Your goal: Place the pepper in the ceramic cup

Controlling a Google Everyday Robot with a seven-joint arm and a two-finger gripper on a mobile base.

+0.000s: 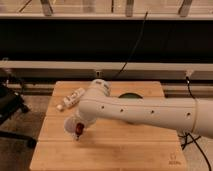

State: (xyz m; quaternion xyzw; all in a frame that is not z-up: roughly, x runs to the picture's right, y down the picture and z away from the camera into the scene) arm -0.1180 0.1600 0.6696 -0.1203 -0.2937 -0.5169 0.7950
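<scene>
The white ceramic cup (70,125) stands on the left part of the wooden table (125,150); my arm covers its right side. My gripper (78,132) hangs at the end of the white arm, right at the cup's right rim. It is shut on the small reddish pepper (79,129), which points down just beside or over the cup's edge. I cannot tell whether the pepper tip is inside the cup.
A white bottle (71,98) lies on its side at the table's back left. A green bowl (129,94) sits at the back, mostly hidden behind my arm. A black chair (10,107) stands left of the table.
</scene>
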